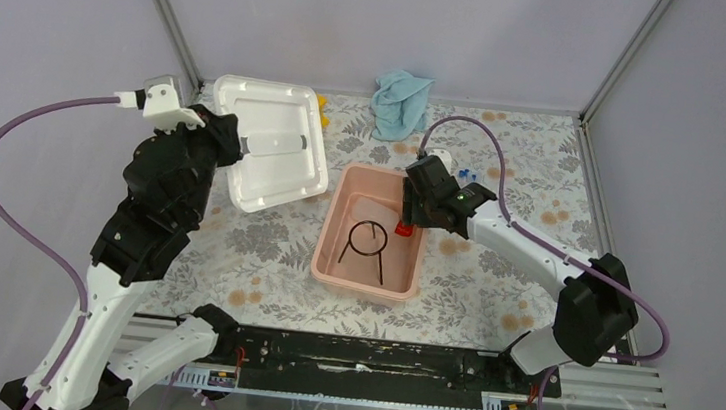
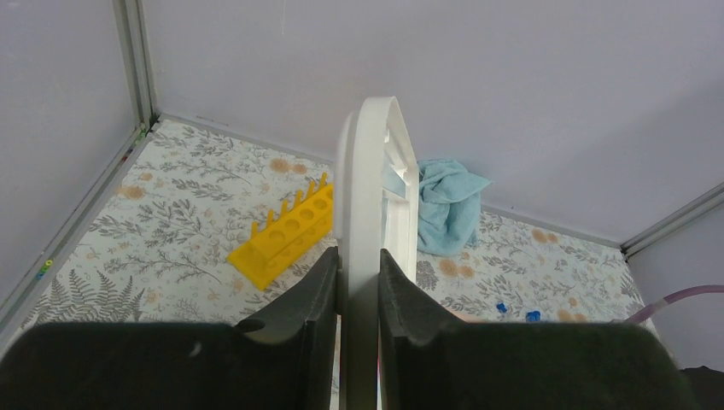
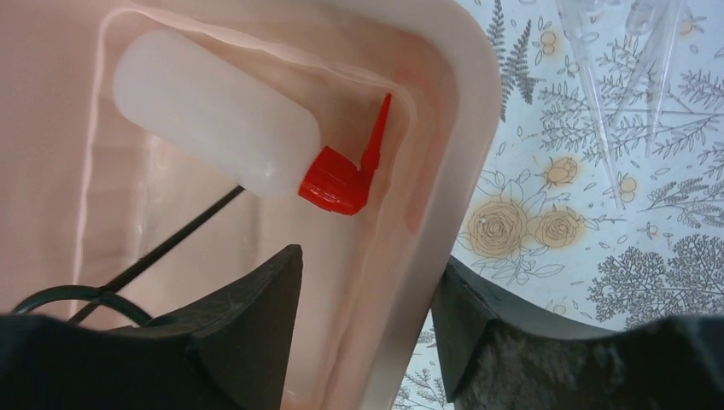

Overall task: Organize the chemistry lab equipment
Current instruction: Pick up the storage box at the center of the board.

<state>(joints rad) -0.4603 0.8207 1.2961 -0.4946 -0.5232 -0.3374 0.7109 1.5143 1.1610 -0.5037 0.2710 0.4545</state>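
My left gripper (image 1: 228, 138) is shut on the edge of a white lid (image 1: 269, 151), which stands edge-on between the jaws in the left wrist view (image 2: 359, 256). The yellow test-tube rack (image 2: 289, 229) lies on the table beyond it; only a tip of the rack (image 1: 321, 109) shows from above. The clear red-spouted bottle (image 3: 226, 124) and the black wire ring (image 1: 368, 238) lie in the pink bin (image 1: 333, 224). My right gripper (image 3: 367, 316) is open, with one jaw on each side of the bin's right wall (image 3: 444, 171). Blue-capped tubes (image 2: 533, 315) lie right of the bin.
A blue cloth (image 1: 399, 103) lies bunched at the back of the table. Clear tubes (image 3: 598, 51) lie on the flowered mat just outside the bin's right wall. Grey walls with metal posts close the table at the back and both sides.
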